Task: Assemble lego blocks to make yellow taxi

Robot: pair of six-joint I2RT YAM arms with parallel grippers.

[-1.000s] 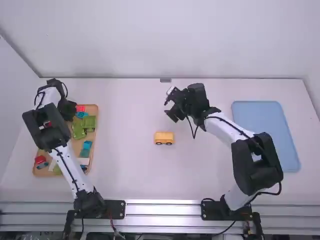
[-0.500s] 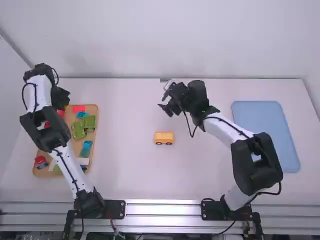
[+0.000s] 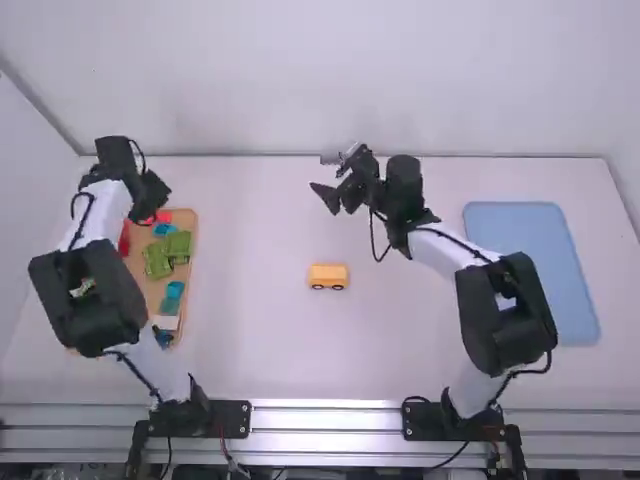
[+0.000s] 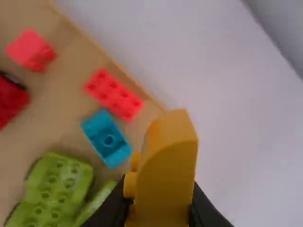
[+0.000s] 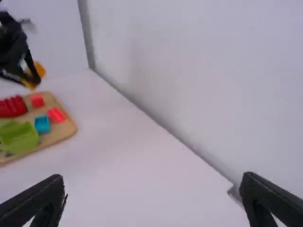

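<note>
Over the far end of the wooden tray, my left gripper [image 3: 150, 205] hangs in the high view. In the left wrist view my left gripper [image 4: 158, 213] is shut on an orange-yellow block [image 4: 168, 161] with a curved top and studs on one side. A yellow wheeled car base [image 3: 328, 276] stands on the middle of the table. Beyond it, near the back, my right gripper [image 3: 335, 196] is held above the table; in the right wrist view my right gripper [image 5: 154, 198] is wide open with nothing between its fingers.
The wooden tray [image 3: 190, 290] at the left holds green blocks [image 3: 168, 253], a red block [image 4: 113, 94], a teal block [image 4: 108, 137] and several others. A blue tray [image 3: 530, 260] lies at the right. A wall rises behind the table.
The left gripper first rose, then swung right over the tray's far edge. The right gripper shifted slightly left and turned.
</note>
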